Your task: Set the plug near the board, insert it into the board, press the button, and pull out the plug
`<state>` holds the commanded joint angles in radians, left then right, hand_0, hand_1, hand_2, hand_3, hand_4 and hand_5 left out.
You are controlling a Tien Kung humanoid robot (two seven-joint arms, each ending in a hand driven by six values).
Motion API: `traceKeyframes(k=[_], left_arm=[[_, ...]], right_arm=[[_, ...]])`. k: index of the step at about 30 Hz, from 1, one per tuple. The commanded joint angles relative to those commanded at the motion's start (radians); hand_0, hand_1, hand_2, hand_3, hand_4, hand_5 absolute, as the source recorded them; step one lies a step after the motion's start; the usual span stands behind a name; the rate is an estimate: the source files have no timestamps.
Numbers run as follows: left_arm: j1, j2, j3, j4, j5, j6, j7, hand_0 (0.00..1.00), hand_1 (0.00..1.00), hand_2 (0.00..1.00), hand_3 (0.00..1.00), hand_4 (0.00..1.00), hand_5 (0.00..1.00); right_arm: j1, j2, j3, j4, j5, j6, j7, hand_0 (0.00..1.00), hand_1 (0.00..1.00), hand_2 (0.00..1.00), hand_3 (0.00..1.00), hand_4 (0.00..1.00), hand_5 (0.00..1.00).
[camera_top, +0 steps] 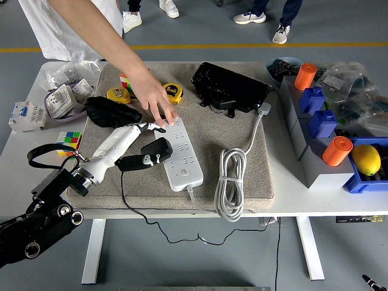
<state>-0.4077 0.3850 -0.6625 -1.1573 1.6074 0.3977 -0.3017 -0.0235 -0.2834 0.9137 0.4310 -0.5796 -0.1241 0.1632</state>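
The black plug (153,151) sits in the board (179,153), your left hand's fingers open around it, so you have yet to pull it out.

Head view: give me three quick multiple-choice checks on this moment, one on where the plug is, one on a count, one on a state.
1. Where is the black plug?
A. Seated in the power strip
B. Off the strip, at its left side, in the left hand
C. On the bare table

2. How many orange cylinders stand among the blue bins at right?
A. One
B. Two
C. Four

3. What is the person's hand doing?
A. Resting fingers on the strip's far end
B. Lifting the tape measure
C. Holding the coiled cable

Key: 1 A, the plug sits in the white power strip, the left hand's fingers open around it. 2 B, one orange cylinder and another. 3 A, the person's hand has fingertips on the strip's far end.
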Motion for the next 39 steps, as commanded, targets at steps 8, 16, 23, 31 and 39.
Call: traceKeyframes(k=[8, 16, 23, 31, 39], left_arm=[[0.008, -0.001, 0.011, 0.018, 0.042, 0.005, 0.003, 0.757, 0.783, 0.786, 0.744, 0.975, 0.873], [-0.004, -0.018, 0.030, 0.052, 0.090, 0.007, 0.017, 0.758, 0.786, 0.787, 0.743, 0.975, 0.877], [-0.027, -0.030, 0.049, 0.076, 0.114, 0.004, 0.030, 0.761, 0.787, 0.788, 0.742, 0.976, 0.883], [-0.043, -0.042, 0.059, 0.086, 0.120, 0.001, 0.041, 0.762, 0.787, 0.786, 0.741, 0.975, 0.882], [-0.050, -0.048, 0.069, 0.091, 0.124, -0.004, 0.052, 0.758, 0.788, 0.784, 0.737, 0.971, 0.880]], right_arm=[[0.000, 0.003, 0.002, -0.001, 0.000, 0.000, 0.003, 0.608, 0.629, 0.636, 0.551, 0.998, 0.455], [-0.002, 0.003, 0.001, -0.003, 0.001, -0.001, 0.005, 0.607, 0.629, 0.635, 0.551, 0.998, 0.455], [0.000, 0.005, 0.005, -0.002, 0.001, -0.001, 0.007, 0.607, 0.629, 0.635, 0.551, 0.998, 0.454], [0.000, 0.005, 0.004, -0.003, 0.002, -0.002, 0.009, 0.608, 0.628, 0.634, 0.550, 0.998, 0.454], [0.000, 0.006, 0.005, -0.004, 0.000, -0.002, 0.010, 0.608, 0.628, 0.633, 0.550, 0.998, 0.451]])
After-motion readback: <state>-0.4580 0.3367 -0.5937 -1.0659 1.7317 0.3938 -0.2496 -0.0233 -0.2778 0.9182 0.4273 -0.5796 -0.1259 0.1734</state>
